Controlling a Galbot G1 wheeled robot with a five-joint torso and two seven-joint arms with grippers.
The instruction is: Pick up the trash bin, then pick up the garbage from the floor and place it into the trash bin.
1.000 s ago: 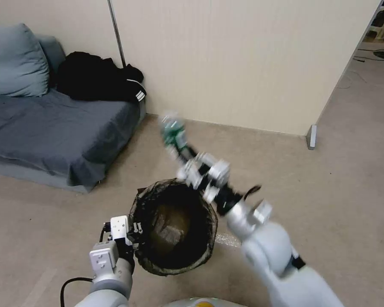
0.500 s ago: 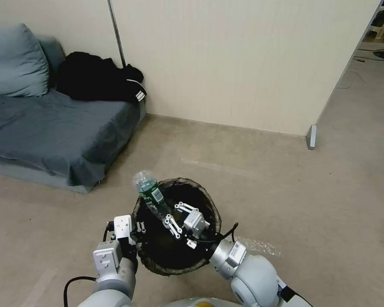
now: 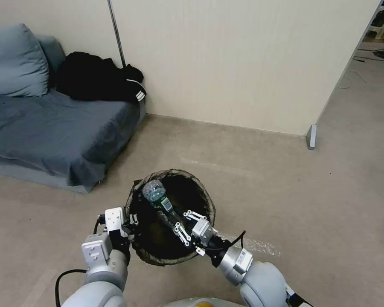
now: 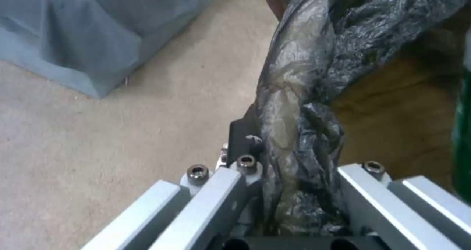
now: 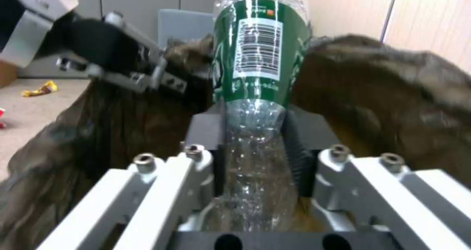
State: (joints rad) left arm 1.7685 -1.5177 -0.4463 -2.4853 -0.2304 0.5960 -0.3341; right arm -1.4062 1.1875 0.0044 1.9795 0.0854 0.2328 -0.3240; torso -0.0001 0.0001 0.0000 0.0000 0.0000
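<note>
My left gripper (image 3: 130, 225) is shut on the near-left rim of the trash bin (image 3: 175, 174), a round bucket lined with a crinkled black bag, and holds it off the floor. In the left wrist view the bag's folded edge (image 4: 289, 139) is pinched between the fingers. My right gripper (image 3: 177, 219) is opening around a clear bottle with a green label (image 3: 155, 192), garbage, which slants over the bin's mouth with its base toward the far-left rim. In the right wrist view the bottle (image 5: 255, 59) stands between the pads, the bag (image 5: 392, 77) behind it. A yellow wrapper (image 5: 42, 89) lies on the floor.
A grey sofa (image 3: 51, 128) with a pillow (image 3: 13, 59) and a black clothes heap (image 3: 98, 79) stands at the left. A beige wall (image 3: 243, 64) with a thin pole (image 3: 117, 34) runs behind, ending at a bracket (image 3: 311, 136). Open carpet lies to the right.
My right arm swung the bottle from above the floor beyond the bin back and down over the bin's mouth. The bin and my left gripper shifted slightly to the left.
</note>
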